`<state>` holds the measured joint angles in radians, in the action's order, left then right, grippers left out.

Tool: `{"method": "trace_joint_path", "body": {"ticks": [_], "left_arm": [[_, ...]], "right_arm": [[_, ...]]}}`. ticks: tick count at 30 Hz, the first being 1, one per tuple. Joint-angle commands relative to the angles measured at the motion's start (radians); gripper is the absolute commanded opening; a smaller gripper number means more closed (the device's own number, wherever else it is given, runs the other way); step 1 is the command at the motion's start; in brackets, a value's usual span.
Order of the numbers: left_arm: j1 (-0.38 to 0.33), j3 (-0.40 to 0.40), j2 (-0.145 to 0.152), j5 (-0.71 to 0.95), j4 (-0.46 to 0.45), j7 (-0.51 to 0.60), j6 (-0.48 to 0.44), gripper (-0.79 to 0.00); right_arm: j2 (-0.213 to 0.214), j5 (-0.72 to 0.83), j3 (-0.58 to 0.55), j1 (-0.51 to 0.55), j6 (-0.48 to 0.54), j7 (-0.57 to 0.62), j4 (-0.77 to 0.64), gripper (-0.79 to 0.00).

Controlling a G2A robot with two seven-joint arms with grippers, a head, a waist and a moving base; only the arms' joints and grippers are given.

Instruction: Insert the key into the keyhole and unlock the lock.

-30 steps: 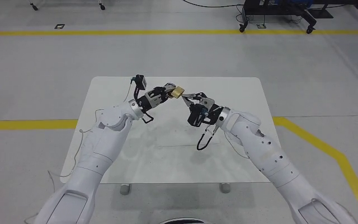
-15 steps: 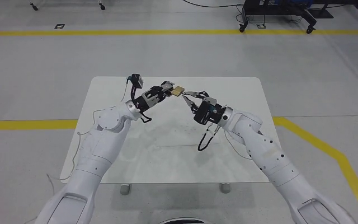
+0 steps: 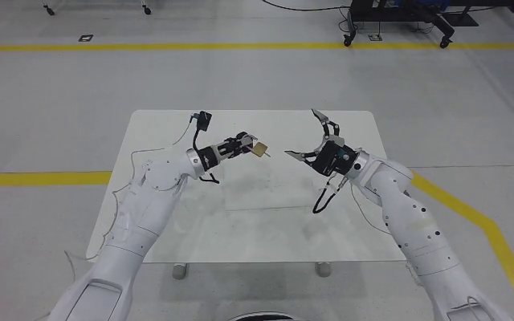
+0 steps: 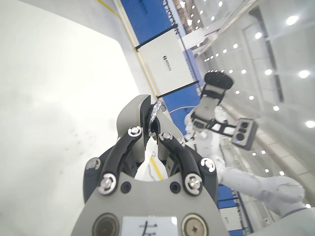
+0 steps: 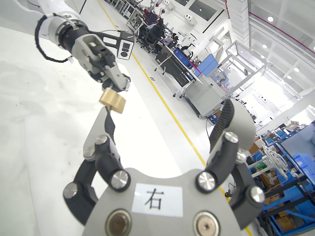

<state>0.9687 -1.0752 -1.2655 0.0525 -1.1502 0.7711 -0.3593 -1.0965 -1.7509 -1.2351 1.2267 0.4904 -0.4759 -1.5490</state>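
- One brass lock (image 3: 258, 148).
- One key (image 3: 267, 152), which I see only as a thin sliver at the lock's end.
- Two grippers, both mine: my left gripper (image 3: 246, 145) and my right gripper (image 3: 307, 135).
- One white desk (image 3: 241, 225).

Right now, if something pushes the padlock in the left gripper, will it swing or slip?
Likely it swings: the padlock hangs from the left gripper by its thin shackle alone. The brass-looking body seems solid, so probably heavy for its size. Smooth metal may slip.
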Motion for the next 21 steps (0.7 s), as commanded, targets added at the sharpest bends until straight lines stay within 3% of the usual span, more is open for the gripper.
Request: {"method": "trace_joint_path", "body": {"ticks": [1, 9, 10, 12, 13, 15, 21], "left_arm": [[0.002, 0.017, 0.003, -0.068, -0.005, 0.025, 0.017, -0.785], [0.017, 0.088, 0.012, -0.453, -0.037, -0.070, 0.131, -0.785], [0.018, 0.095, 0.013, -0.482, -0.038, -0.070, 0.150, -0.597], [0.025, 0.102, 0.013, -0.509, -0.039, -0.072, 0.173, -0.453], [0.028, 0.102, 0.014, -0.509, -0.041, -0.067, 0.177, -0.326], [0.033, 0.095, 0.016, -0.508, -0.043, -0.058, 0.180, 0.000], [0.069, 0.024, 0.035, -0.480, -0.086, -0.060, 0.181, 0.000]], "right_arm": [[0.000, -0.001, 0.002, -0.001, -0.001, 0.000, 0.001, 0.000], [0.000, -0.001, 0.002, -0.001, -0.001, 0.000, 0.001, 0.000], [0.000, -0.001, 0.002, -0.001, -0.001, 0.000, 0.001, 0.000], [0.000, -0.001, 0.002, -0.001, -0.001, 0.000, 0.001, 0.000], [0.000, -0.001, 0.002, -0.001, -0.001, 0.000, 0.001, 0.000], [0.000, -0.001, 0.002, -0.001, -0.001, 0.000, 0.001, 0.000], [0.000, -0.001, 0.002, -0.001, -0.001, 0.000, 0.001, 0.000]]}}
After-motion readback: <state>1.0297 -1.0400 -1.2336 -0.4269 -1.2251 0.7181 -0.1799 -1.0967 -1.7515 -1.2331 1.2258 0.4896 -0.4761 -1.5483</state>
